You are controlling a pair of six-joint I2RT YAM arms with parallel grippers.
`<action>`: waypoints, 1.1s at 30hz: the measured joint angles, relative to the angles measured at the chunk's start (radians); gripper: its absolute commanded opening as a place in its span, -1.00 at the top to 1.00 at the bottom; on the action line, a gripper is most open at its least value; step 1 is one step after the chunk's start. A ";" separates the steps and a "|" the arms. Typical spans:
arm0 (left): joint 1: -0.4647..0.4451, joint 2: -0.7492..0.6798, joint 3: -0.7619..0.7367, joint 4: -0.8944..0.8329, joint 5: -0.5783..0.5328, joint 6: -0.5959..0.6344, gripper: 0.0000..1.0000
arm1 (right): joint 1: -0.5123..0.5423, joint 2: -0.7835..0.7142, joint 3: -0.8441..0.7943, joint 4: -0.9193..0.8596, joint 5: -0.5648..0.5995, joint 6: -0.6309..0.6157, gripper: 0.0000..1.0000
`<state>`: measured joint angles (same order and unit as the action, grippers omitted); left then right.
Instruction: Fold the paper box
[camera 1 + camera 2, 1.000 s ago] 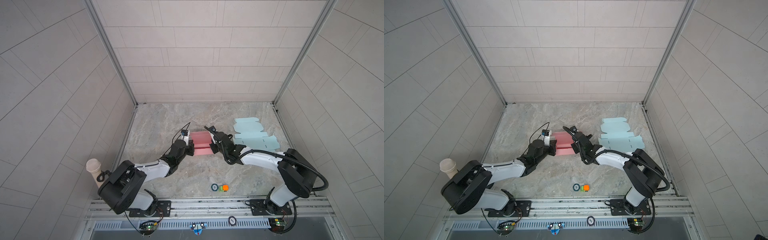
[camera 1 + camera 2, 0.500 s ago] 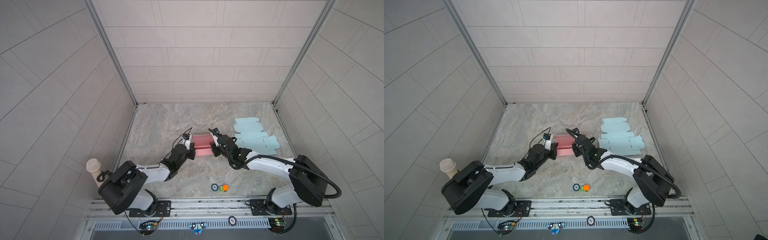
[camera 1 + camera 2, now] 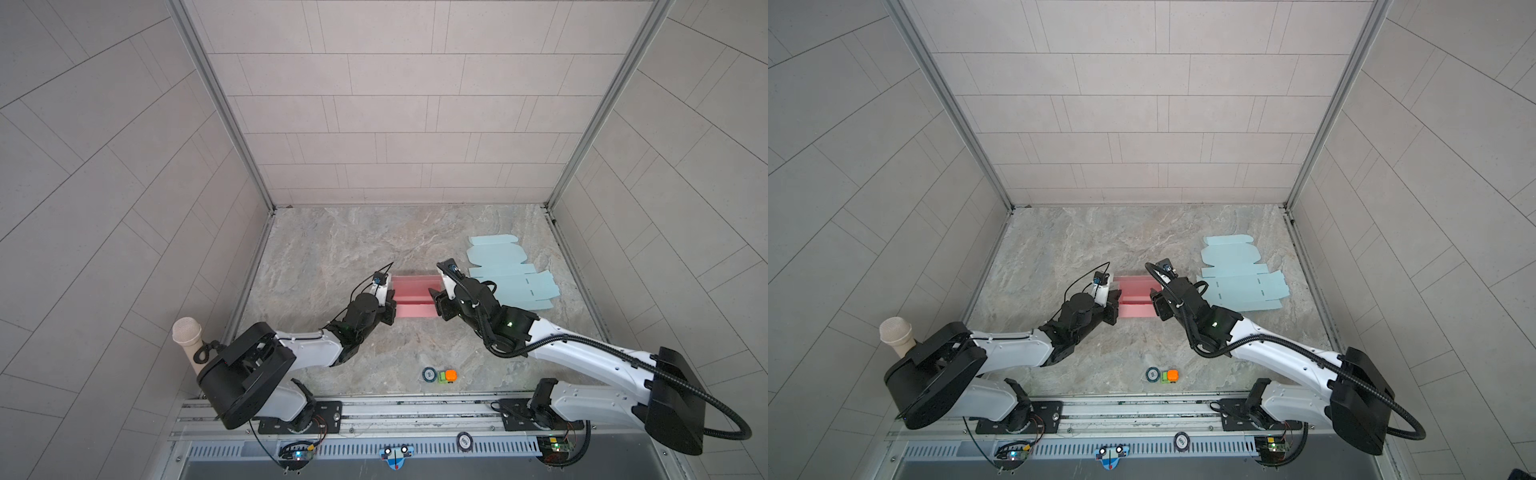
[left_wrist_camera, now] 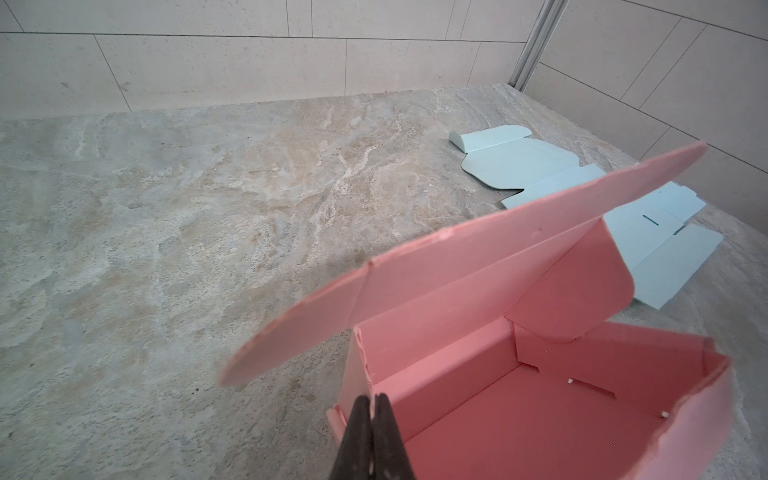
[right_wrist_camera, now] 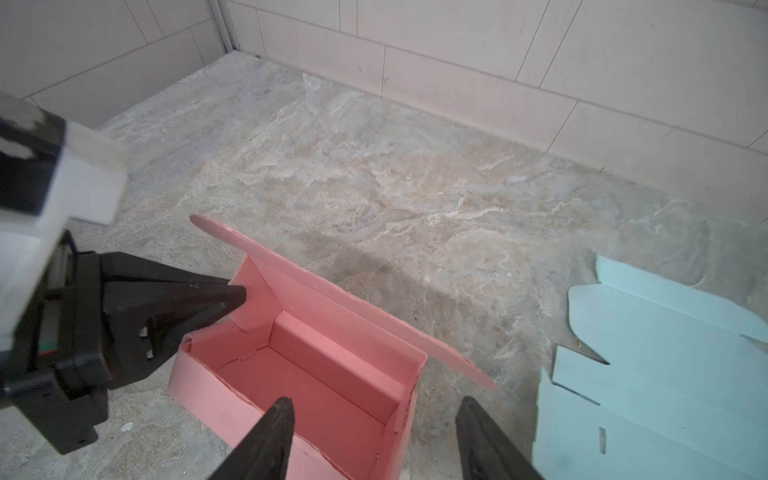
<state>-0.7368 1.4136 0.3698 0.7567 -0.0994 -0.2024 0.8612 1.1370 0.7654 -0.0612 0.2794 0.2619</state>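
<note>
- Left wrist view: left gripper (image 4: 372, 409) has its fingers pressed together, tips right at the near end wall of the pink box (image 4: 519, 415); cannot tell if paper is pinched between them.
- Right wrist view: same left gripper (image 5: 232, 297) comes in from the side, closed tips touching the box's end by the side flap of the lid (image 5: 316, 299).
- Right gripper (image 5: 374, 436) has its jaws spread wide. They straddle the other end wall of the pink box (image 5: 332, 395), one finger over the inside and one outside. No grip on anything.
- In both top views the left gripper (image 3: 390, 303) and the right gripper (image 3: 436, 301) sit at opposite ends of the box, arms reaching in from the front rail.
- Pink box (image 3: 413, 299) sits on the table (image 3: 332, 249), mid-floor and between the two grippers. Walls are up, and the inside is open and empty.
- Lid hinges on the far long wall, standing up and tilted, not closed; rounded side flaps hang at its ends.
- Blue flat box blanks (image 3: 511, 282) lie unfolded on the table right of the box, near it but apart; also seen at (image 3: 1241, 286) and (image 4: 519, 162).
- Small dark disc (image 3: 429, 375) and orange-green piece (image 3: 446, 375) lie just beside each other near the front edge, well apart from the box.
</note>
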 measured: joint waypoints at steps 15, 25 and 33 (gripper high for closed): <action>-0.096 -0.004 0.000 -0.013 -0.110 0.059 0.83 | -0.198 0.218 0.298 -0.207 -0.167 0.027 -0.36; -0.191 -0.001 0.000 -0.056 -0.229 0.111 0.82 | -0.198 0.341 0.351 -0.256 -0.253 0.060 -0.22; -0.255 0.036 0.000 -0.067 -0.310 0.127 0.71 | -0.158 0.290 0.221 -0.243 -0.253 0.100 -0.19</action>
<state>-0.9920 1.4498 0.3695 0.6899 -0.4095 -0.0753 0.7033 1.4265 0.9867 -0.3042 0.0261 0.3622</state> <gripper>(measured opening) 0.113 0.597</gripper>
